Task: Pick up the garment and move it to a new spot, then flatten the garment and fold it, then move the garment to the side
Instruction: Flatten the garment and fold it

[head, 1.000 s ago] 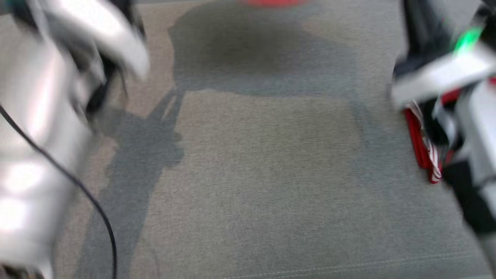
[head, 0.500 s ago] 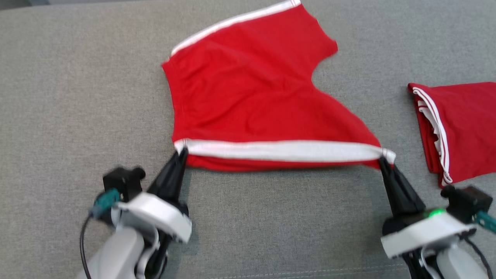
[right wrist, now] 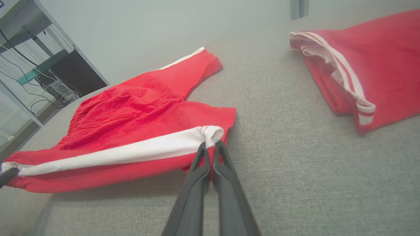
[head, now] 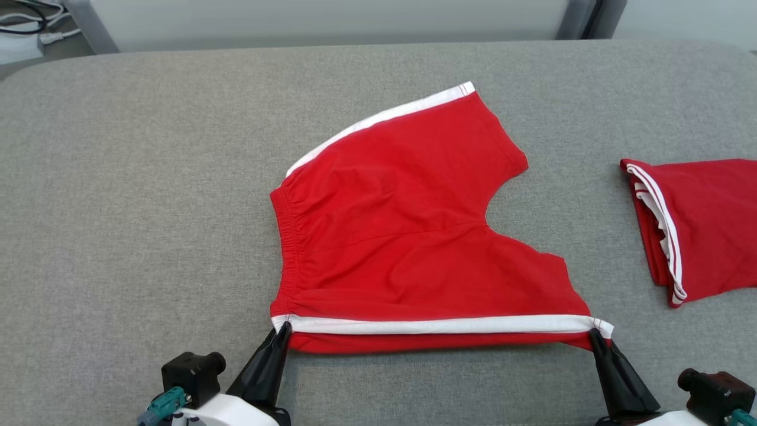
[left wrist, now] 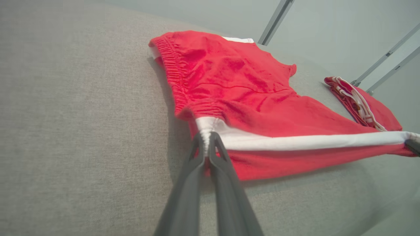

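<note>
Red shorts (head: 402,236) with white side stripes lie spread on the grey padded surface (head: 148,207), waistband to the left, legs to the right. The near white stripe is pulled taut and lifted slightly between both grippers. My left gripper (head: 284,329) is shut on the stripe's waistband corner; the left wrist view shows that pinch (left wrist: 206,137) on the shorts (left wrist: 236,85). My right gripper (head: 593,335) is shut on the stripe's leg-hem corner, and the right wrist view has that hold (right wrist: 210,144) on the shorts (right wrist: 137,108).
A second red garment with white stripes, folded (head: 698,228), lies at the right edge of the surface; it also appears as a folded pile (right wrist: 361,65) in the right wrist view. Beyond the far edge are a pale wall and cables (head: 29,23).
The head camera has swung from a blurred close view to a steady view of the shorts. Over the last half second, the shorts settled flatter while both grippers kept hold of the near stripe.
</note>
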Robot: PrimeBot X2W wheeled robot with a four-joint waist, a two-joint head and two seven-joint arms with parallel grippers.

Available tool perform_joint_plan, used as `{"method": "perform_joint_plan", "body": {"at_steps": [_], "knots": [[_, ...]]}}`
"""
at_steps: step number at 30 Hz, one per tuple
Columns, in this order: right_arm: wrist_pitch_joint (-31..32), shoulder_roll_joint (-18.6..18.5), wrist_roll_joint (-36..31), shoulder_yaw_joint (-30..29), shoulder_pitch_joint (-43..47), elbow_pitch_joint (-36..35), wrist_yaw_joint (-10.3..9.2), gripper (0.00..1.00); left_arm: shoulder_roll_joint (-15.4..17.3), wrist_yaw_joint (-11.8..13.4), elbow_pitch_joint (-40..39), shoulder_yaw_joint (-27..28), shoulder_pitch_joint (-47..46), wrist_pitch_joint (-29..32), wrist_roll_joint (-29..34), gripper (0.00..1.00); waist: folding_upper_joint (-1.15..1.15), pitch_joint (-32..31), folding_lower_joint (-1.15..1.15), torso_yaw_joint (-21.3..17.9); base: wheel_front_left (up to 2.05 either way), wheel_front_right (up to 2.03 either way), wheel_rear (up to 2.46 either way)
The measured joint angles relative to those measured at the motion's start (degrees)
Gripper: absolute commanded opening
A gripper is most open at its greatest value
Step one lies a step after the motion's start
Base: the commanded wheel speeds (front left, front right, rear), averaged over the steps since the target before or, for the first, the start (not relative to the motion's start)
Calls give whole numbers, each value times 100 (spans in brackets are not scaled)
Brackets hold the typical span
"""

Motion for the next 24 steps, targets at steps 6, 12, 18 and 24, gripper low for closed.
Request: {"method": "perform_joint_plan", "body": {"at_steps": [6, 12, 18, 24], "knots": [[154, 32, -62, -41, 55, 12, 0, 0, -36, -7, 42, -2, -1, 25, -97, 0, 0, -160, 0, 19, 0, 0, 0], [194, 51, -107, -105, 81, 5, 0, 100, -87, -29, 138, -47, 1, 99, -211, 100, 0, -261, 0, 40, 0, 0, 0], [53, 11, -132, -242, 152, -345, -1, 100, -5, 147, -101, 32, 3, 90, -185, 100, 0, -360, 0, 74, 0, 0, 0], [-339, -147, -804, -859, 92, -902, -2, 100, 449, 699, -820, 319, 4, -103, 436, 100, 0, -507, 0, 170, 0, 0, 0]]}}
